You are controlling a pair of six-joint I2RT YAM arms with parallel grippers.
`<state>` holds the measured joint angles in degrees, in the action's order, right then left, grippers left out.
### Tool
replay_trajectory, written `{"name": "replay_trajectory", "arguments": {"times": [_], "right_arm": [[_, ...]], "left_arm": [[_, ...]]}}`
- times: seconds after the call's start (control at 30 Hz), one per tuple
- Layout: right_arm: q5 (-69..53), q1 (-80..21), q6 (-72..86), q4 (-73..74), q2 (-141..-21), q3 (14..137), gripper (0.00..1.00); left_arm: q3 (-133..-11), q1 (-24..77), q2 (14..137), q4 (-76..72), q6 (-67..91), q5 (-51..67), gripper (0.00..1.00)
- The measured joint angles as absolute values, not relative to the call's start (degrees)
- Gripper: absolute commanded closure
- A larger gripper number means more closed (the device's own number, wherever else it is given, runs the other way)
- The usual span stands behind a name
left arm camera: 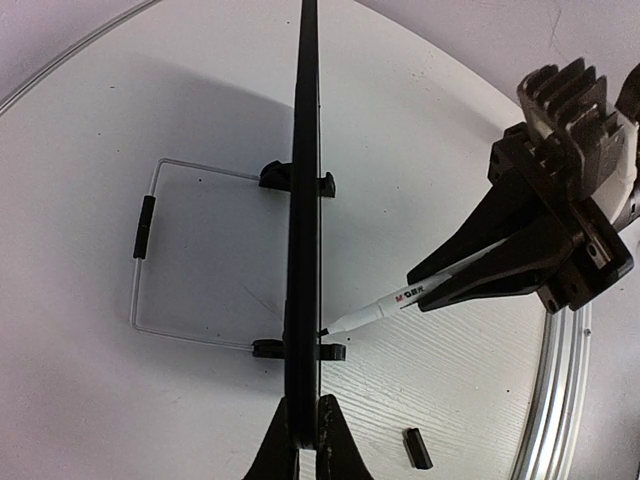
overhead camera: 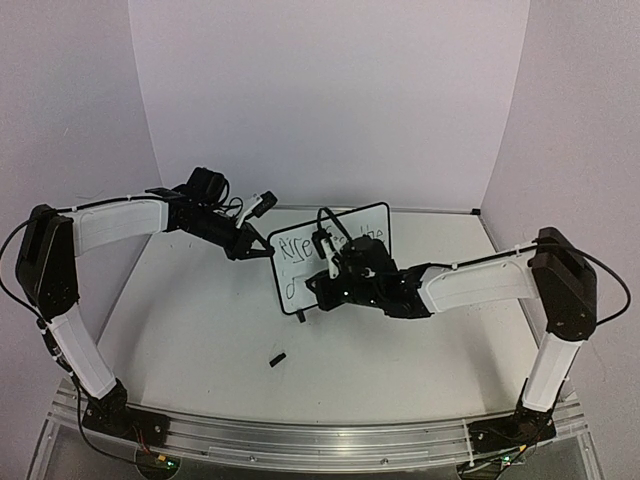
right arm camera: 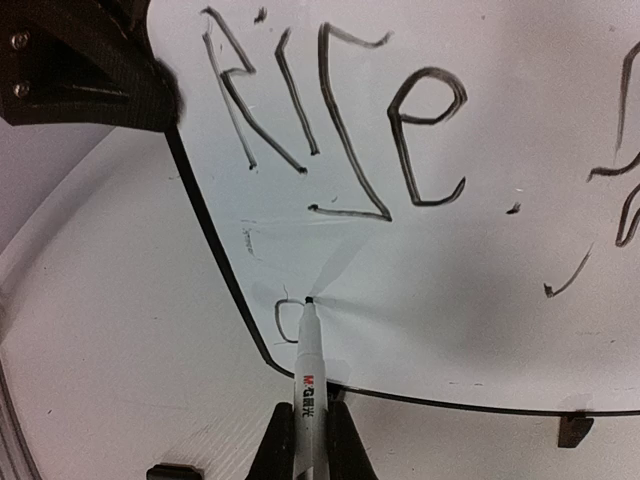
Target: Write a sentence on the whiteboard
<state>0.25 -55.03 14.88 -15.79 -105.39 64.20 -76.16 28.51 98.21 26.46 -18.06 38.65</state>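
The whiteboard point(overhead camera: 350, 222) stands upright at mid table. The sentence point(right arm camera: 330, 120) reads "Rise" on the top line, with more strokes at the right edge. Below it is a part-drawn letter point(right arm camera: 285, 322). My left gripper point(overhead camera: 262, 250) is shut on the board's left edge; its wrist view shows the board edge-on point(left arm camera: 303, 200) between the fingers point(left arm camera: 345, 445). My right gripper point(right arm camera: 308, 445) is shut on a white marker point(right arm camera: 310, 375). The marker's tip touches the board's lower left by the part-drawn letter. The marker point(left arm camera: 385, 308) also shows in the left wrist view.
The black marker cap point(overhead camera: 277, 357) lies on the table in front of the board and shows in the left wrist view point(left arm camera: 418, 447). A wire stand point(left arm camera: 145, 250) props the board from behind. Two black feet point(right arm camera: 573, 430) sit under its lower edge. White walls enclose the table.
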Motion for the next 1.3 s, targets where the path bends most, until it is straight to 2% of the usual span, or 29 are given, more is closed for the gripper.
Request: {"name": "replay_trajectory", "arguments": {"times": [0.93,1.3], "right_arm": [[0.40,-54.50,17.01,-17.12,-104.16,62.59,1.00],[-2.84,-54.48,17.64,-17.13,-107.18,62.54,1.00]], "left_arm": [[-76.16,28.58,98.21,26.46,-18.06,38.68,1.00],[-76.16,28.58,98.21,26.46,-18.04,38.59,1.00]]}}
